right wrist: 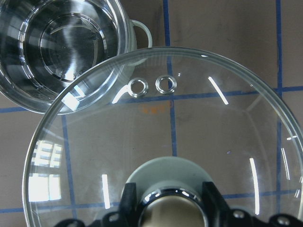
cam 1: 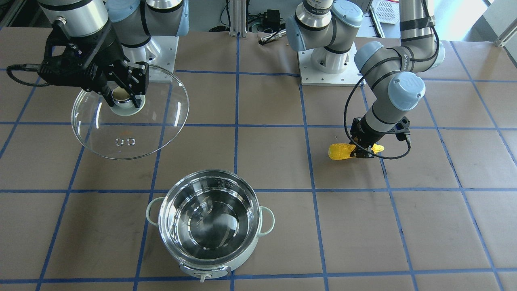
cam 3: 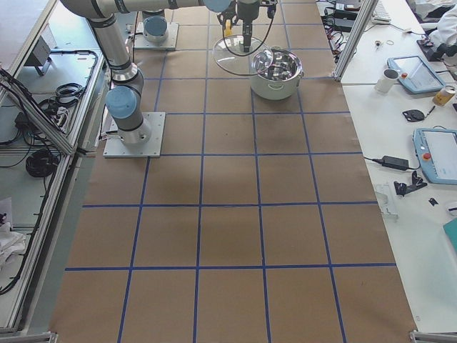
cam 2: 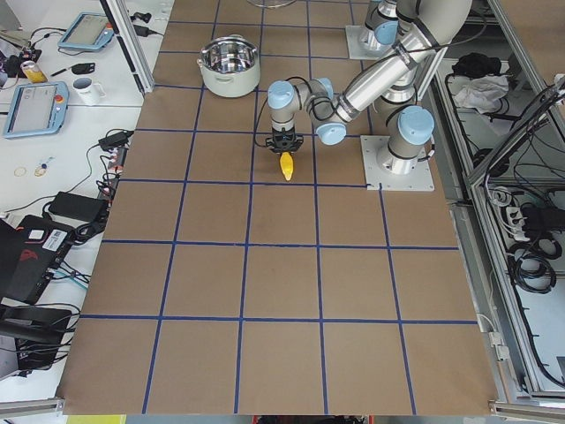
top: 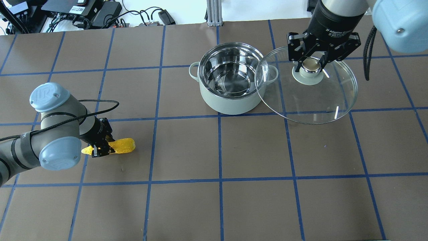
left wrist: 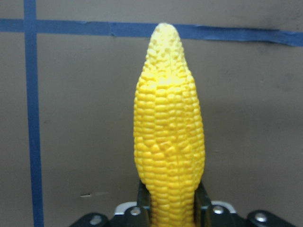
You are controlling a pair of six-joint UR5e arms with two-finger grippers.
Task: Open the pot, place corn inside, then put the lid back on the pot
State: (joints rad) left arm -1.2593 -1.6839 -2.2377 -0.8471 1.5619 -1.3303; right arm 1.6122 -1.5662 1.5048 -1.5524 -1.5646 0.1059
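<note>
My right gripper (top: 311, 65) is clenched on the knob (right wrist: 173, 208) of the lid (top: 311, 100) and holds the glass dome up in the air, off to my right of the pot (top: 227, 103). From overhead the lid's edge overlaps the pot's near handle, but the side view shows it raised above the rim, not resting on it. I judge that is deliberate: the steel mouth is fully open from the left, and the lid is close enough to go back on with a short move.

The pot stands empty on the table (top: 267, 201), front knob towards the operators' side.

The corn (top: 123, 145) is well apart from the pot, over on my left. My left gripper (top: 102, 149) comes down on it from above and is closed across the thick part of the cob, with the tapered tip sticking out ahead of the wrist camera. Gripping there leaves most of the cob's length free to drop into the pot. (I cannot tell whether the cob has left the paper or lies on it.)

So the opening is done, and the carry of the corn to the pot is, in my reading, the step in hand. The long cob needs to go in end-first or level within the rim.
</note>
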